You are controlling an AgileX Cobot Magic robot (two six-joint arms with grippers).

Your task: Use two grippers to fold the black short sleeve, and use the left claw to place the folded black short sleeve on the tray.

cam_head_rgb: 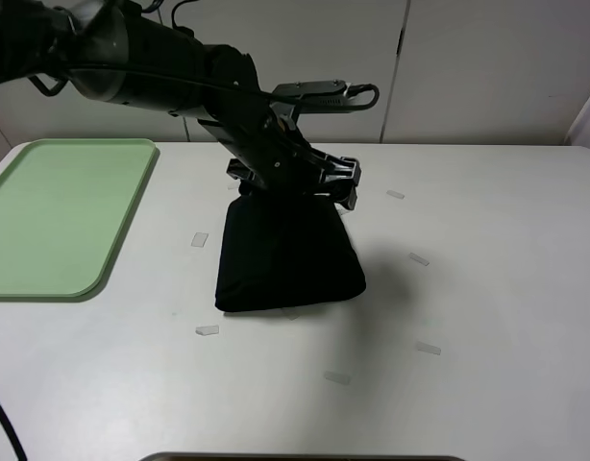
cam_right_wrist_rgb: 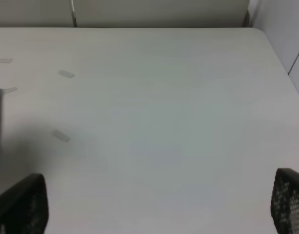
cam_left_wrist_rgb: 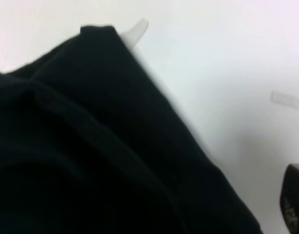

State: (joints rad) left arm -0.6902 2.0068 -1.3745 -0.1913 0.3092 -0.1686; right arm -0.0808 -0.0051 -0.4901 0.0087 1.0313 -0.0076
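While the black soft-fabric short sleeve shirt (cam_head_rgb: pixel 287 259) lies folded into a compact block at mid-bench, well apart from the flat light-green rectangular plastic tray (cam_head_rgb: pixel 64 206) on the left arm's side, the left end effector (cam_head_rgb: pixel 314 187) hangs over its far edge. One finger (cam_left_wrist_rgb: pixel 295 200) stands clear of the cloth; the jaws appear spread, holding nothing. The right end effector (cam_right_wrist_rgb: pixel 154 214) is wide and empty over the bare white bench (cam_head_rgb: pixel 487 288). Limp and light, the shirt would likely unfold when lifted; pinching all layers at one folded edge seems advisable.
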